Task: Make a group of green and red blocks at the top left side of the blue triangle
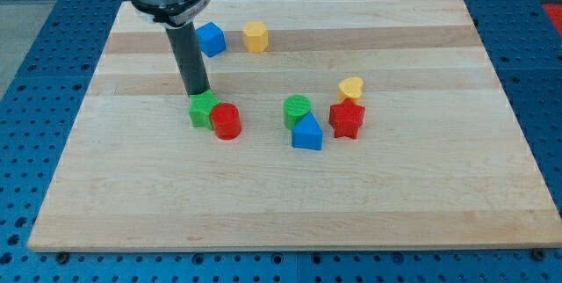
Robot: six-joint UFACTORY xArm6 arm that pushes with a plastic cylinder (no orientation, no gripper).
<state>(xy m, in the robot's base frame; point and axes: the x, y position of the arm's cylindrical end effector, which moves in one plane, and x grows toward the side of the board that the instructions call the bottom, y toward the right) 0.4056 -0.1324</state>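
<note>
My tip [200,95] touches the green block [204,110] from the view's top; red cylinder [226,120] adjoins it, left of the upright blue triangle [307,132]. No claw shows.

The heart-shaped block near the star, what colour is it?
Yellow; the yellow heart-shaped block shows clearly in the camera view.

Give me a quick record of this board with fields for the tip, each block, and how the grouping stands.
tip: my tip at the top edge of the green star
red cylinder: touching the green star's right
blue triangle: centre
green cylinder: at the triangle's top left
red star: right of the triangle
yellow heart: above the red star
blue cube, yellow hexagon: top, apart
grouping: unfinished; green star and red cylinder sit well left of the triangle
</note>
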